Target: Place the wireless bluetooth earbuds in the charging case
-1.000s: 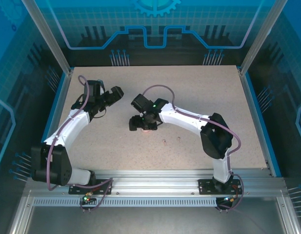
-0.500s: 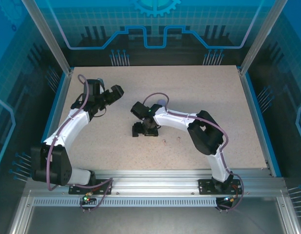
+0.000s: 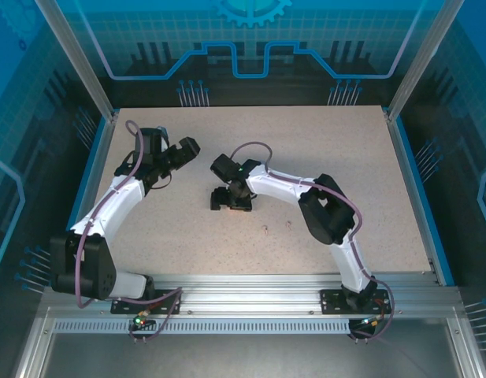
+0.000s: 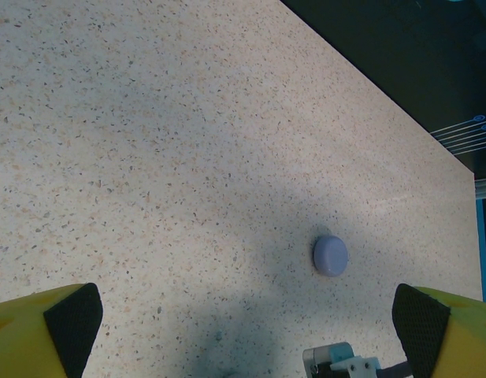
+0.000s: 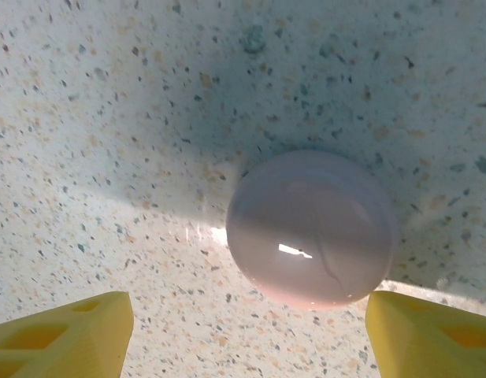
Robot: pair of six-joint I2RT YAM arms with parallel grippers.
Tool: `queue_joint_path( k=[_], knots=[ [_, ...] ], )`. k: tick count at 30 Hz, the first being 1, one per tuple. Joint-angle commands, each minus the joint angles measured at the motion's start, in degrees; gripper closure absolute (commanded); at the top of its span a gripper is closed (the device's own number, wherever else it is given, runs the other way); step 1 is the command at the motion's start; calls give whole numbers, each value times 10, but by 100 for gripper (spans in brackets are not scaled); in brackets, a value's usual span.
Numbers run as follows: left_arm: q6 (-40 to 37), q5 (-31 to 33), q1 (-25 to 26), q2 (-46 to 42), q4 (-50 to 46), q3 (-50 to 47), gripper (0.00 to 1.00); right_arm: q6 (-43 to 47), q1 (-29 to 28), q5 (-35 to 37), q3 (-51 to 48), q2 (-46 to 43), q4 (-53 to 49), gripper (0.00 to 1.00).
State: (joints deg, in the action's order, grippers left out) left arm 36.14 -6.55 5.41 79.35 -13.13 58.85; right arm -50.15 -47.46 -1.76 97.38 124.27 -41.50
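Earbuds [image 3: 265,230], two tiny specks, lie loose on the tabletop [image 3: 345,157] near the right jaws, wide over a pale pink disc [image 5: 309,228]; left jaws wide, empty.

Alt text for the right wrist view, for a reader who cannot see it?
A glossy pale pink round disc lies on the speckled beige table. The yellow jaws of the right gripper stand open at either side, not touching it.
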Motion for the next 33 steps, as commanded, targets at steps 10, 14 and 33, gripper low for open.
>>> queue_joint_path(
  k=[10,14,33],
  knots=[
    [22,-8,1,9,20,15,1,-29,20,33,110,55,-68,21],
    [33,8,1,18,25,24,1,-126,19,87,125,52,-124,20],
    [57,23,-9,55,12,88,1,-321,-24,176,410,217,-375,21]
  ],
)
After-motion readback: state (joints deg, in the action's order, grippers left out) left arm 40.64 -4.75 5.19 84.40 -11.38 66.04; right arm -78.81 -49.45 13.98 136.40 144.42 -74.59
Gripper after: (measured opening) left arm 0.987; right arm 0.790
